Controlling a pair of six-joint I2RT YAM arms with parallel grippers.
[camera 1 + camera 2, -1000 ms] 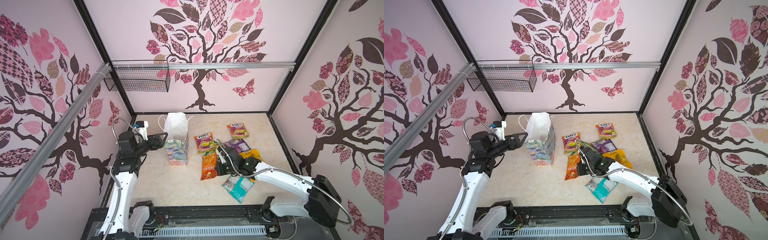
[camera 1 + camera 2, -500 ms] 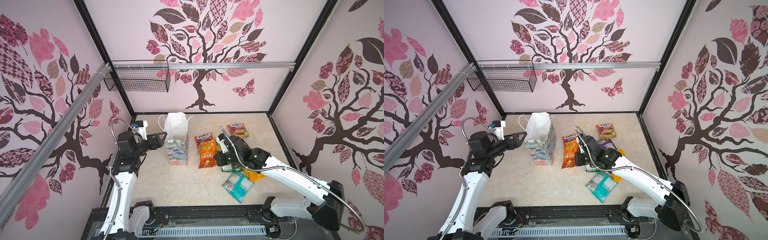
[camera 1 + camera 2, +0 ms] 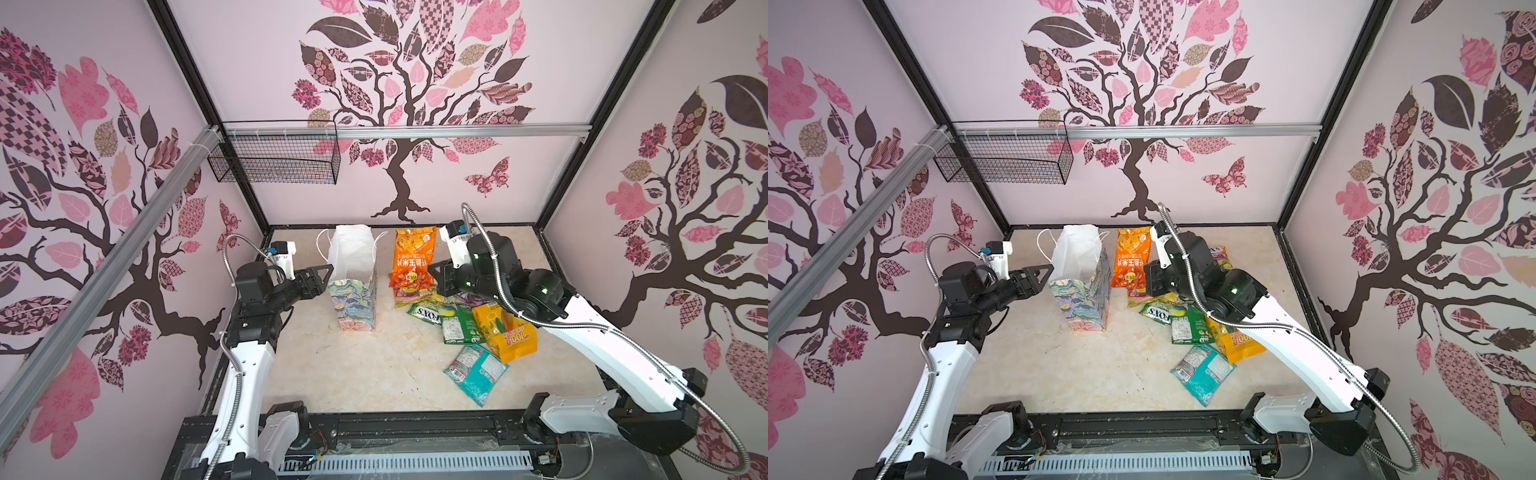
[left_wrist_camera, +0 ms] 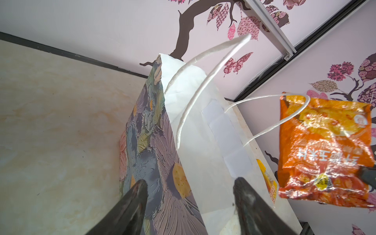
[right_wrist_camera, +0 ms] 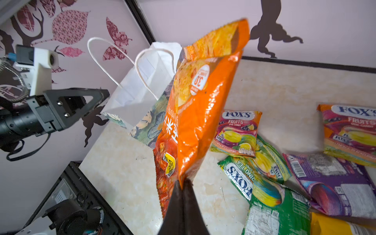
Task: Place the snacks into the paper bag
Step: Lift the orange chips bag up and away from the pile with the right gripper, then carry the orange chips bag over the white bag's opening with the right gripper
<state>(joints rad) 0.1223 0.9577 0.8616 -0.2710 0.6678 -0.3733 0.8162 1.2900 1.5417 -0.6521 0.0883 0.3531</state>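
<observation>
Snacks are mostly lying right of centre on the bench (image 3: 353,382). The orange packet (image 3: 411,262), flat on the bench a second ago, is now hanging upright in the air just right of the paper bag (image 3: 353,291), with the right claw (image 5: 183,184) clenching its lower edge. The bag is standing upright left of centre toward the far wall, its mouth gaping. The left claw (image 3: 325,274) is still straddling the bag's left rim, fingers (image 4: 136,195) apart. Bare bench is lying open near and left of the bag. A green packet (image 3: 440,316) is showing "FOX'S", and two far packets (image 5: 237,132) are showing "FOX'S FRUITS". Yellow (image 3: 507,332) and teal (image 3: 476,372) packets are lying nearer.
</observation>
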